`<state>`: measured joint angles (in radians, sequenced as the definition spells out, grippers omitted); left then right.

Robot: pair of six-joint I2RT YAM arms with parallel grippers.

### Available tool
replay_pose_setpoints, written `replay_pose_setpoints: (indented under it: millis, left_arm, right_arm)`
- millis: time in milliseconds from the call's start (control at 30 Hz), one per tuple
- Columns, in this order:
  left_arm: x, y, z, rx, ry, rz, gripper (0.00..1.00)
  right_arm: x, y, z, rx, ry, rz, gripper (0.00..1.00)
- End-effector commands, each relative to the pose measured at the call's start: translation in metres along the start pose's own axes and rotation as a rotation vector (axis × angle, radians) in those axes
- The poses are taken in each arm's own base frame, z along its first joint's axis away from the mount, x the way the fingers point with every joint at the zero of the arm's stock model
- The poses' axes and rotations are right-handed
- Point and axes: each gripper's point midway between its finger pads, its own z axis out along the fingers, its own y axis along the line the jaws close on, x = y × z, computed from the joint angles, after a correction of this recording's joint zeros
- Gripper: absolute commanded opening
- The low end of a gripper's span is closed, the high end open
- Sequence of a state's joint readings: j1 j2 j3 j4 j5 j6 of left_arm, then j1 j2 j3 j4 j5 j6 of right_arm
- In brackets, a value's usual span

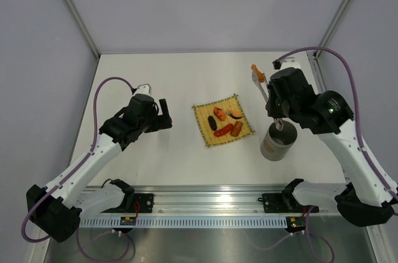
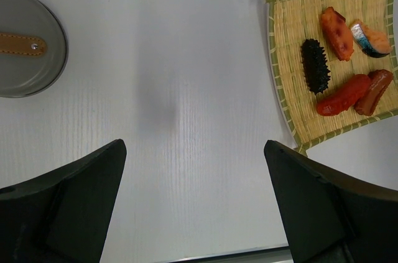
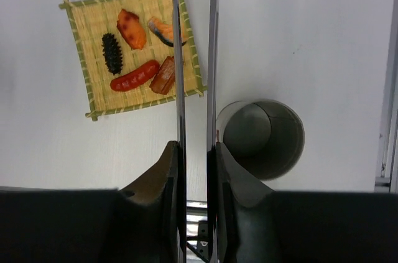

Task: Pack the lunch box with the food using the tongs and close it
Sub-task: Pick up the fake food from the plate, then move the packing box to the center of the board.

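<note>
Silver tongs (image 3: 178, 58) are pinched between the fingers of the right gripper (image 3: 194, 151); the two thin arms are pressed from both sides yet are seen with a narrow gap between them. An orange piece (image 1: 257, 69) is seen at the tongs' far tips, over the white table (image 1: 186, 76), beyond the far right corner of the mat (image 3: 87, 39).

The lunch box (image 3: 283, 157) is stood upright and uncovered on the table, just beside the right gripper and near the mat's right edge — its interior is seen as bare metal, with nothing visible inside.

Five pieces of food (image 3: 134, 76) are laid on the yellow woven mat: a dark spiky piece (image 2: 315, 65), an orange fried piece (image 2: 336, 25), a salmon-coloured slice (image 2: 370, 39), a red sausage (image 2: 343, 95) and a brown sausage (image 2: 373, 91) touching it.

The left gripper (image 2: 194, 151) is held above the table to the left of the mat, its fingers (image 2: 87, 201) spread wide and nothing between them. In the left wrist view, a round grey lid (image 2: 25, 70) with a brown strap (image 2: 18, 43) is seen lying flat on the table — well apart from the mat.
</note>
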<state>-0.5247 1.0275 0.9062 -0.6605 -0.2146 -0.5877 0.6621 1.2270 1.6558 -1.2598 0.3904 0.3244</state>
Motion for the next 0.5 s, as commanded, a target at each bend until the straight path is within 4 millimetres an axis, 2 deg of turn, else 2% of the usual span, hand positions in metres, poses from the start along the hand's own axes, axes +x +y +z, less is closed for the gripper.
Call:
replay_pose_setpoints:
  millis: [0, 67, 233, 400, 467]
  left_arm:
    - [-0.015, -0.008, -0.002, 0.025, -0.043, -0.005, 0.98]
    - [-0.014, -0.008, -0.001, 0.029, -0.041, -0.007, 0.98]
    - [-0.013, -0.013, 0.0, 0.049, -0.031, -0.002, 0.98]
    - [-0.018, -0.018, -0.002, 0.068, -0.034, 0.001, 0.98]
    - [-0.02, -0.02, -0.004, 0.074, -0.037, -0.001, 0.98]
  right_arm:
    - [0.017, -0.039, -0.029, 0.156, -0.01, 0.144, 0.0]
    - [0.034, -0.05, -0.039, 0.182, 0.016, 0.18, 0.0]
    - [0.079, -0.061, -0.05, 0.212, 0.101, 0.322, 0.0]
    - [0.106, -0.06, -0.056, 0.184, 0.16, 0.384, 0.0]
    - [0.11, -0.058, -0.062, 0.145, 0.163, 0.4, 0.0]
